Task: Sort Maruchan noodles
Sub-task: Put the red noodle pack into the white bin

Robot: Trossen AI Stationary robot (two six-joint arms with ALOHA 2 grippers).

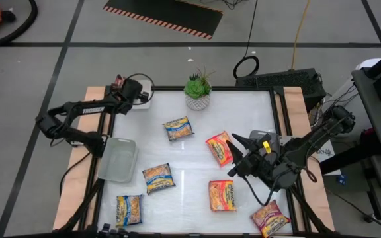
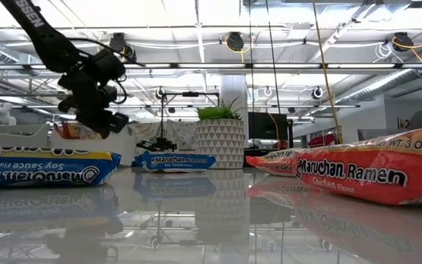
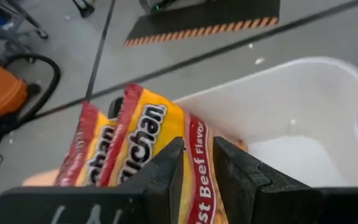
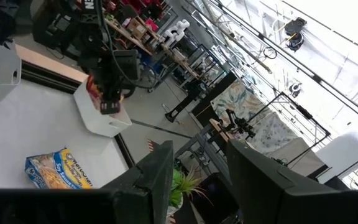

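High view: the left gripper (image 1: 139, 92) reaches over a white tray (image 1: 144, 104) at the table's far left corner, apparently to sort a packet into it, while the right gripper (image 1: 237, 153) hangs over the right side of the table just beside an orange-red packet (image 1: 219, 148). Six more flat, crinkly noodle packets lie scattered on the glossy white table (image 1: 243, 106); among them a blue-and-yellow packet (image 1: 177, 128) sits near a potted plant (image 1: 198, 90), and a clear tray (image 1: 118, 159) stands at the left edge. Low view: the left gripper (image 2: 97, 110) is raised well off the surface, above the white tray, and the shiny tabletop mirrors the packets' printed wrappers. Left wrist view: the dark fingers (image 3: 166, 177) pinch a yellow-and-red beef packet (image 3: 138, 143), its plastic creased by the squeeze, right over the smooth, rounded white tray (image 3: 303, 106). Right wrist view: the right arm's fingers (image 4: 157, 171) stand apart with nothing between them, so that arm looks to be waiting; the blue-and-yellow packet (image 4: 55, 171) lies below.
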